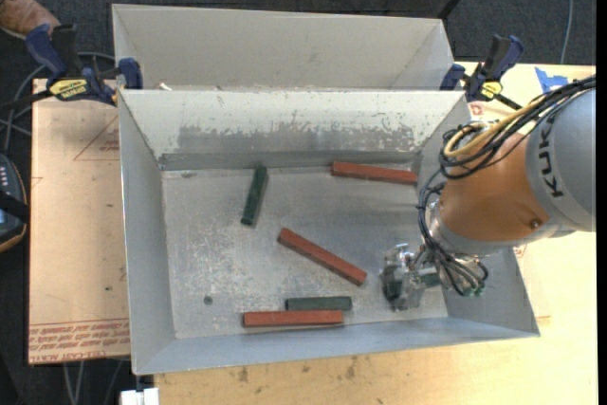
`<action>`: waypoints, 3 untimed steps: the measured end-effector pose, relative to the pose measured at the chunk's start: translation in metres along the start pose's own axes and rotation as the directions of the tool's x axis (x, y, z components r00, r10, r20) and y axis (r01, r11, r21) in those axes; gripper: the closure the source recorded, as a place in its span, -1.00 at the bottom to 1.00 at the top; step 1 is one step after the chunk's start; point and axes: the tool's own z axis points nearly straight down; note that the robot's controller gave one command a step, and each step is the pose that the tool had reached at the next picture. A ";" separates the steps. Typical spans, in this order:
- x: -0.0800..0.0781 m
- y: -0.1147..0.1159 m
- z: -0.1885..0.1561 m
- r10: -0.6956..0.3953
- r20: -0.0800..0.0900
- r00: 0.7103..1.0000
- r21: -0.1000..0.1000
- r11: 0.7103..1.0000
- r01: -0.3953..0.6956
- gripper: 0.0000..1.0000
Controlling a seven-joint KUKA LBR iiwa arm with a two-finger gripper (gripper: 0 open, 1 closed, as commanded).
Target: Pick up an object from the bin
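Note:
My gripper [401, 285] hangs low over the bin's front right floor, just right of the nearest sticks. A long red-brown stick [321, 256] lies diagonally on the floor to its left, its lower end close to the gripper. A short dark green stick [318, 303] lies flat near the front wall, with another red-brown stick [292, 320] right alongside it. Nothing shows between the fingers.
A dark green stick [253, 195] lies slanted at the back left of the floor. A red-brown stick [374, 172] rests along the back wall at the right. The arm's orange cover and cables hang over the bin's right side.

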 end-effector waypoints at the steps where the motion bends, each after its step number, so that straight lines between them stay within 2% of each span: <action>1: -0.001 0.000 0.000 0.000 0.003 1.000 0.000 1.000 0.000 -1.00; 2: 0.000 0.000 0.000 -0.001 0.001 1.000 0.001 1.000 0.001 1.00; 3: 0.009 -0.032 -0.143 -0.198 0.007 0.980 0.005 0.980 0.198 1.00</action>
